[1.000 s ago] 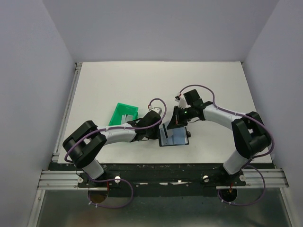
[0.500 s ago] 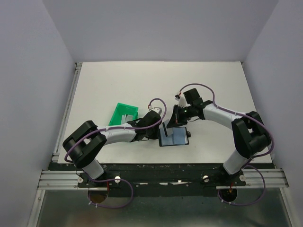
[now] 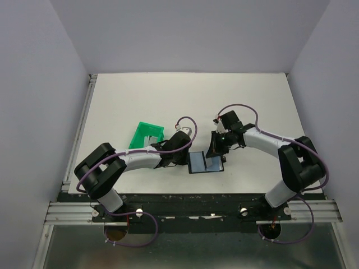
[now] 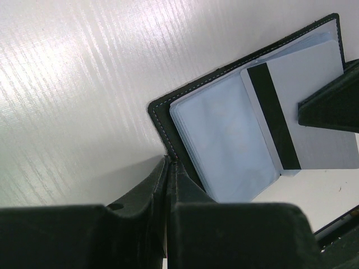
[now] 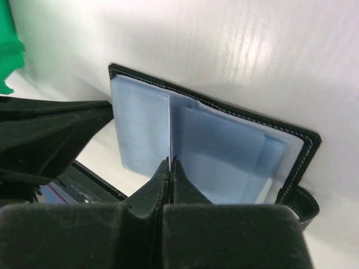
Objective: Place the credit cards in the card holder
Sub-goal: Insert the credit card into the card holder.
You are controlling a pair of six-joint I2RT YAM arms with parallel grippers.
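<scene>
Black and folded open, the card holder (image 3: 206, 163) lies by the worktop's near edge, with the left gripper (image 4: 166, 168) clenched on its left rim. Just beyond, the right gripper (image 5: 170, 165) pinches a grey credit card (image 4: 314, 148) upright over the sleeves. Farther left sits a green bin (image 3: 147, 135).

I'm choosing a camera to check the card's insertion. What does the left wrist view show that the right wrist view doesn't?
Only the left wrist view shows the credit card face-on, with its black stripe. Only the right wrist view shows the green bin; there the card is just a thin edge pinched in the right claw. Both show the open card holder on the white table.
</scene>
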